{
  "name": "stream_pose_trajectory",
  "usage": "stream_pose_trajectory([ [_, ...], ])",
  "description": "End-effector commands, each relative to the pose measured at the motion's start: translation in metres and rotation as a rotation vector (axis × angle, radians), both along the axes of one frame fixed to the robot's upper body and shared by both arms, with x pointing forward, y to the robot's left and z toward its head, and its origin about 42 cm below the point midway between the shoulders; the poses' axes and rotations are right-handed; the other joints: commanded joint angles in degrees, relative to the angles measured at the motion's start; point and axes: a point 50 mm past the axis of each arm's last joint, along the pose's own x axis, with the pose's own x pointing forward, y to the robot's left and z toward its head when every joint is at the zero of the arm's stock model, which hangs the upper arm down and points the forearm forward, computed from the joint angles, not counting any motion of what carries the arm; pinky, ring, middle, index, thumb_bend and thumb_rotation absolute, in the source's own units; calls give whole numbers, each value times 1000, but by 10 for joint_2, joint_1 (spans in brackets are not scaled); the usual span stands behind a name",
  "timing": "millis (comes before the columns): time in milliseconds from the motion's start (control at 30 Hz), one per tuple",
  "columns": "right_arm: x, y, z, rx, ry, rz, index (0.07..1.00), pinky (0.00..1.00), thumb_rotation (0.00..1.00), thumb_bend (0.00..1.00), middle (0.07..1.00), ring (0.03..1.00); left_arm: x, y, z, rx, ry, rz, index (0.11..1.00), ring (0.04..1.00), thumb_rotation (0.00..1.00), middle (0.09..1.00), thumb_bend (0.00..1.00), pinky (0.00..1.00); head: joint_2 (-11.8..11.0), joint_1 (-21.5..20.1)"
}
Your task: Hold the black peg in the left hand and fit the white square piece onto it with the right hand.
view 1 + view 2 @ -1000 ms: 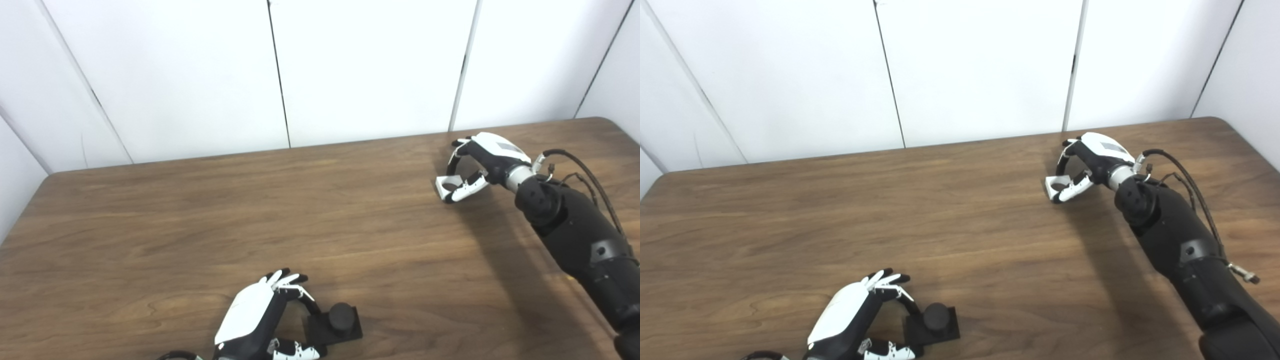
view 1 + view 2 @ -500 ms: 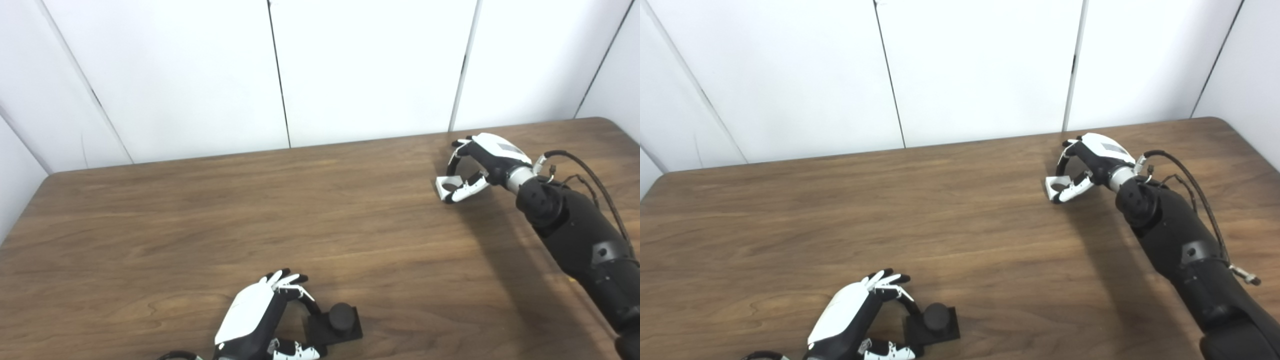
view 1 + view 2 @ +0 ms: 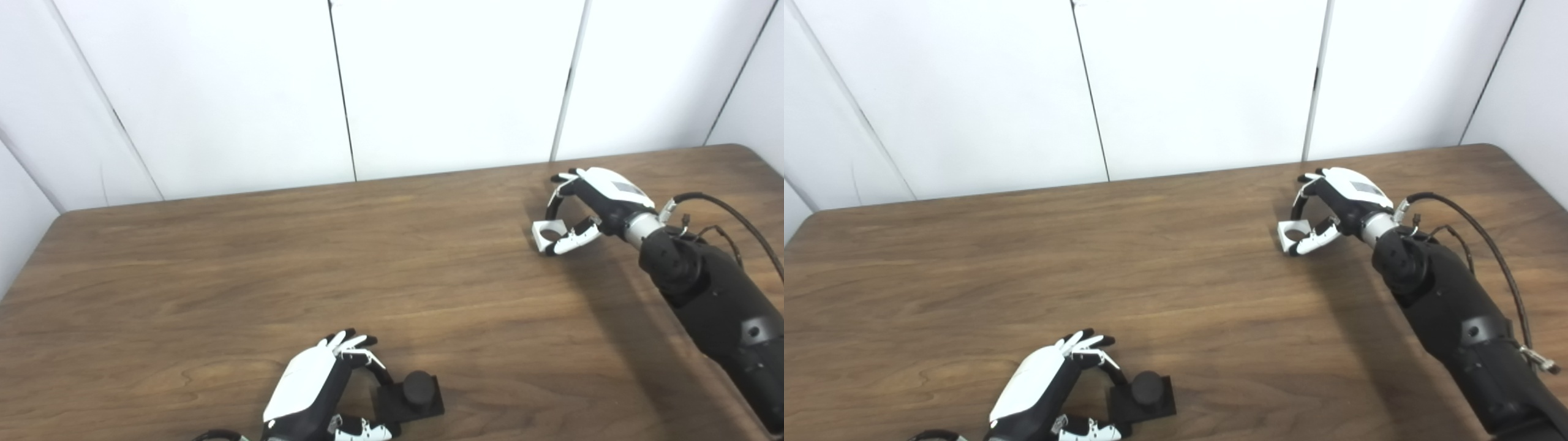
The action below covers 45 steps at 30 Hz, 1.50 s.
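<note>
The black peg [image 3: 418, 384] stands upright on its square black base on the wooden table [image 3: 245, 275], near the front edge. My left hand [image 3: 312, 387] lies just left of it, fingers and thumb part open at the base's left side. My right hand [image 3: 597, 199] is at the far right of the table, shut on the white square piece [image 3: 544, 233]. The piece has a round hole and is pinched between fingers and thumb, low over the table. It also shows in the right eye view [image 3: 1290, 233].
White wall panels [image 3: 429, 86] stand right behind the table's far edge. My black right forearm [image 3: 710, 288] and its cable [image 3: 729, 211] lie across the table's right side.
My right hand has shifted slightly toward me with the white piece, and its forearm has swung a little to the right. My left hand and the peg have not moved.
</note>
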Motion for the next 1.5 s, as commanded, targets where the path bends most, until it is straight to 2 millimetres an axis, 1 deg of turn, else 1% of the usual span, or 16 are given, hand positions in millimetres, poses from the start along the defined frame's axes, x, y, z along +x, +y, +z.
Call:
stream_pose_trajectory([
  [0,-2,-1,48,-9,-130,30,492,962,150,525,932,1000,0,-1,4,18,-26,-8,494,979,59,888,499,1000,1,0],
  [233,-34,14,71,22,-192,81,492,982,149,525,941,1000,0,-1,4,24,-29,-6,494,974,58,886,499,995,-1,-1],
  [333,-47,21,78,24,-210,111,492,964,150,525,940,1000,0,0,4,23,-29,-6,494,974,59,886,499,994,-1,0],
  [467,-74,36,90,52,-230,176,492,941,150,525,947,1000,1,0,3,25,-27,-5,494,973,59,887,498,994,-1,0],
  [633,-107,57,97,49,-258,247,493,928,155,524,953,1000,3,-1,2,16,-30,-3,494,970,58,880,499,1000,0,4],
  [767,-129,71,97,44,-271,305,493,949,157,524,955,1000,4,-3,3,17,-30,-2,494,972,59,883,499,1000,2,9],
  [967,-150,85,96,32,-278,356,493,958,157,524,950,1000,6,-3,3,20,-31,-1,494,975,60,884,498,1000,10,11],
  [1100,-160,92,93,39,-264,388,493,943,157,524,948,1000,7,-3,3,19,-30,2,494,975,59,884,498,1000,14,13],
  [1233,-170,100,88,56,-240,429,494,966,157,523,954,1000,8,-3,3,17,-29,5,493,976,60,884,498,1000,16,13],
  [1467,-178,113,78,77,-221,471,494,983,154,523,962,1000,10,-2,2,14,-24,8,493,984,60,889,499,1000,21,15],
])
